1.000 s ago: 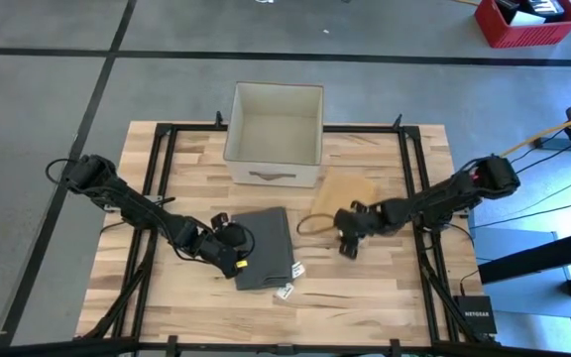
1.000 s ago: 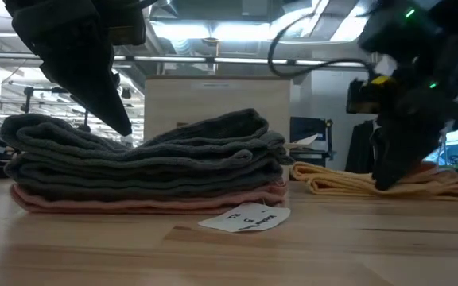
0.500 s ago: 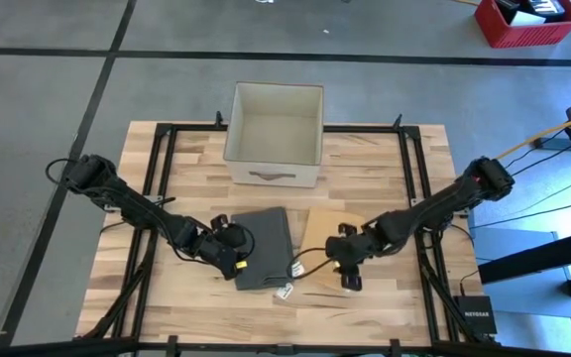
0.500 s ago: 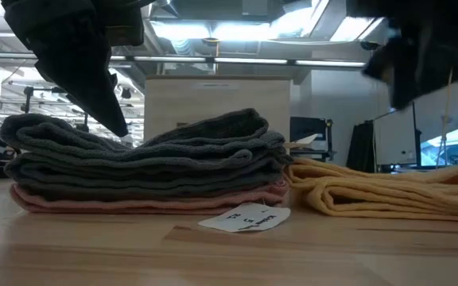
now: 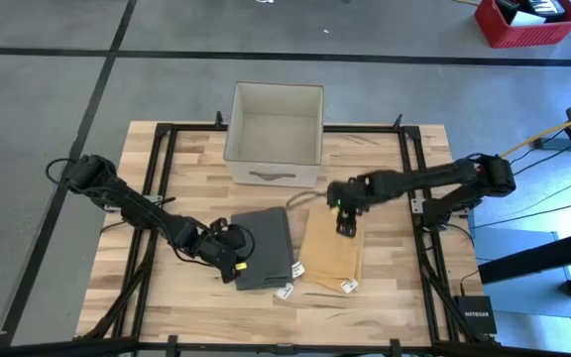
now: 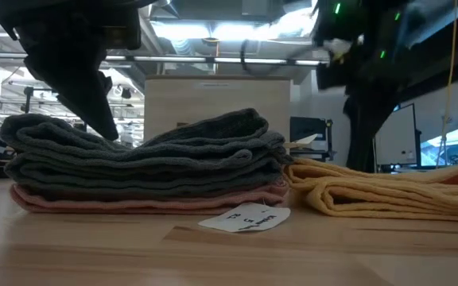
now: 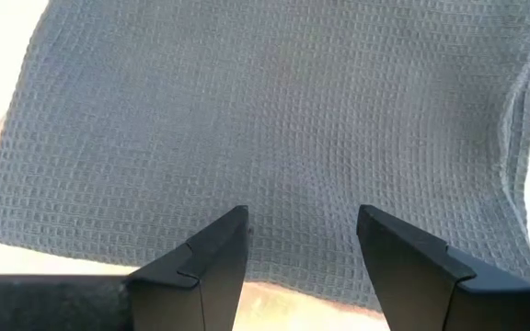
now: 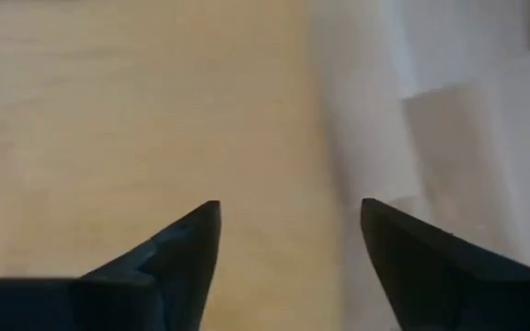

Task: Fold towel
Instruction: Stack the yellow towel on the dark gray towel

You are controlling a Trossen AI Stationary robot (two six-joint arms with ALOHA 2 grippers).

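A folded grey towel (image 5: 264,248) lies on a pink one (image 6: 133,202), forming a stack on the wooden table. Right of the stack lies a folded yellow towel (image 5: 330,260), flat on the table, also seen in the low view (image 6: 372,195). My left gripper (image 5: 228,254) stands open just over the grey towel's left edge (image 7: 247,138), touching nothing that I can see. My right gripper (image 5: 345,224) hangs open above the yellow towel's far end (image 8: 109,110), pointing down, with nothing between its fingers.
An open white box (image 5: 276,129) stands at the table's far side behind the towels. Small white tags lie near the front edge of the grey stack (image 5: 284,293) and on the yellow towel's near corner (image 5: 348,287). Black frame rails (image 5: 414,188) run along both table sides.
My right gripper drew the yellow towel from the far side toward the table's near edge, laying it beside the grey stack. It has then risen and gone back toward the far edge, leaving the towel flat. The grey stack has not moved.
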